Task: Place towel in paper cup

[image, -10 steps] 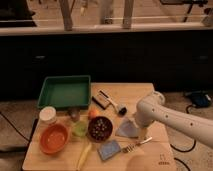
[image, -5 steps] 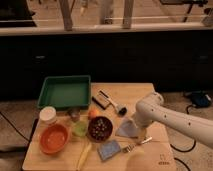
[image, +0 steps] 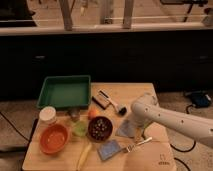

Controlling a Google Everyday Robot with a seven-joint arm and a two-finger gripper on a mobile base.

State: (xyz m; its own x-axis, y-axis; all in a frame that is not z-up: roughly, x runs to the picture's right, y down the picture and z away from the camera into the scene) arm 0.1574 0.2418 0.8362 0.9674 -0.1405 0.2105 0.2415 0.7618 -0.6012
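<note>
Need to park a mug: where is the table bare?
Bare: table front right corner beyond the fork; back edge right of the brush. Crowded around the dark bowl and paper cup. Gripper over the towel.

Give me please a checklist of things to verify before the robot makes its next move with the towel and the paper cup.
1. Place of the towel: it lies on the table, right of the dark bowl. Ok.
2. Place of the gripper: at the towel's upper edge. Ok.
3. Hold on the towel: cannot tell.
4. Stand of the paper cup: upright at the table's left side, between the green tray and the orange bowl. Ok.
5. Inside of the paper cup free: cannot tell.
6. Straight way to the paper cup: the dark bowl stands between. Not ok; probably carry the towel high.
</note>
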